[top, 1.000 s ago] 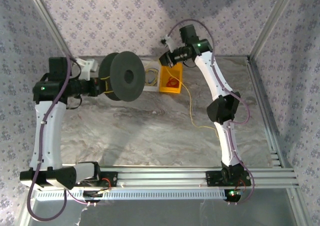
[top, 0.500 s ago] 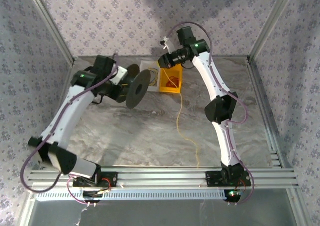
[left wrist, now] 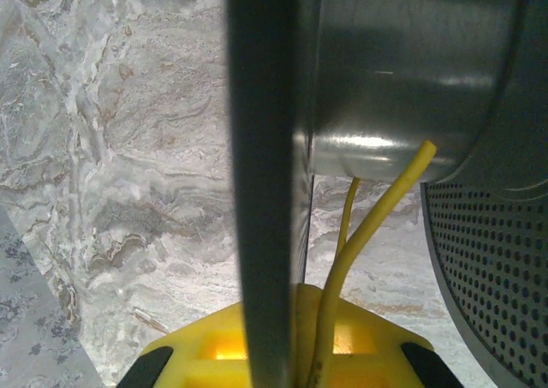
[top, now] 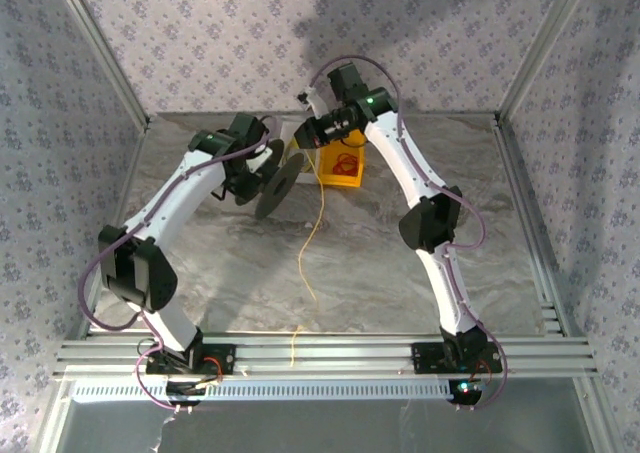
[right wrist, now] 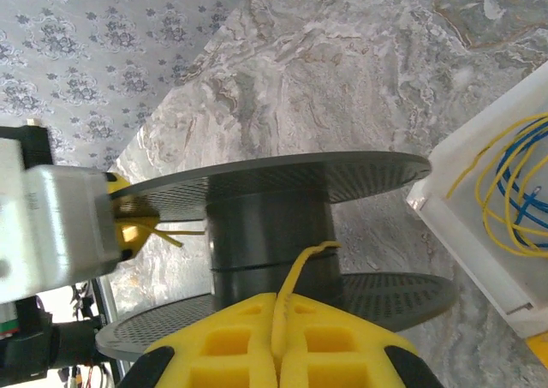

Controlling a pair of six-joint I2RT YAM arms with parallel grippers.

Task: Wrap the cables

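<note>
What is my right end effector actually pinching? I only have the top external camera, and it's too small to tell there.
Observer: On the right wrist camera, the right end effector is shut on the thin bright-yellow cord, which runs up onto the core of the dark grey plastic spool.
Operator: And the left one?
Observer: On the left wrist camera, the left end effector clamps one spool flange, seen edge-on.
Operator: Any loose end?
Observer: Yes, a cut cord tip rests against the core beside that flange.

No text, label, brand, number or sign can be read on anything here.
</note>
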